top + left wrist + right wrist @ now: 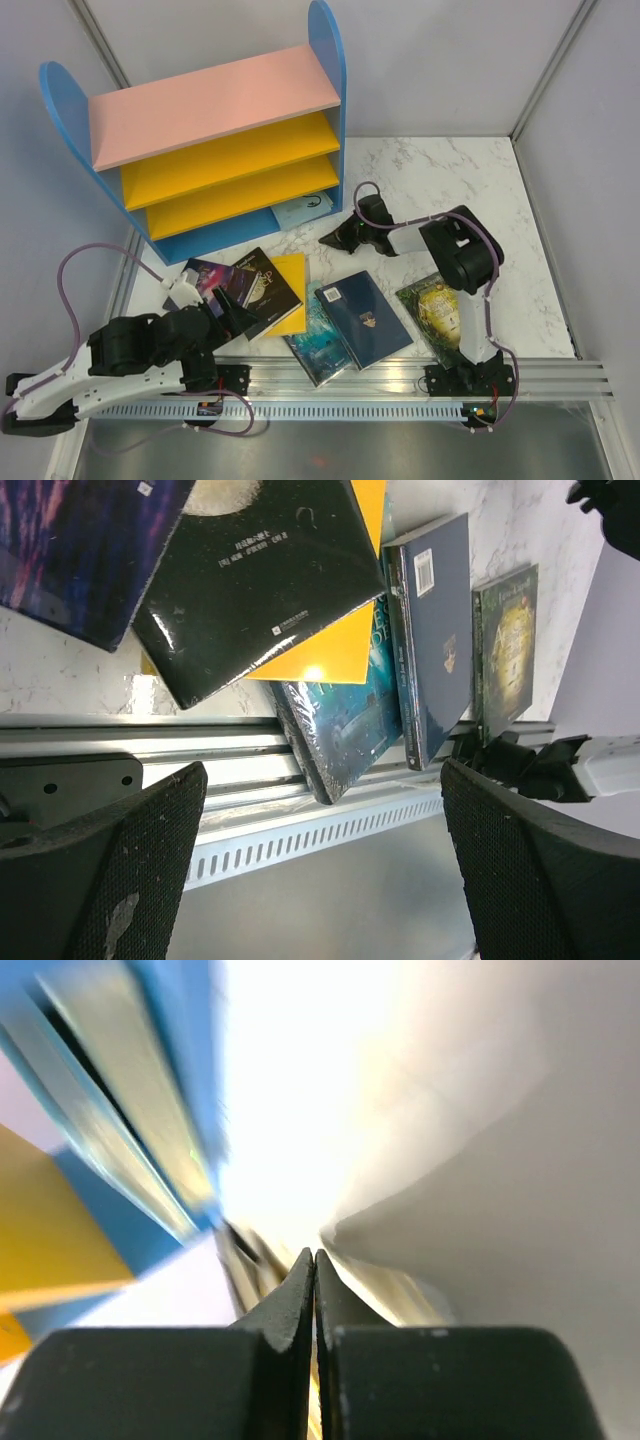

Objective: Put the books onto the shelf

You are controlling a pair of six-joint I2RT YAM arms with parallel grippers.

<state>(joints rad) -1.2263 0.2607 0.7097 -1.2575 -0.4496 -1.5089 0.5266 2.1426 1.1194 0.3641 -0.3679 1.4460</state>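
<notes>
On the marble worktop [450, 180], seen from above, books [362, 318] lie spread before the shelf [215, 105], with a light blue book [303, 208] on its blue base. The left wrist view shows the left gripper [320, 870] wide apart and empty near a black book [260, 580]; the right wrist view shows the right gripper [315, 1290] pinched together, empty.

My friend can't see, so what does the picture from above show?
Books lie scattered on a marble table before a blue shelf with pink and yellow boards. The left claw is open by them; the right claw is shut near the shelf.
</notes>
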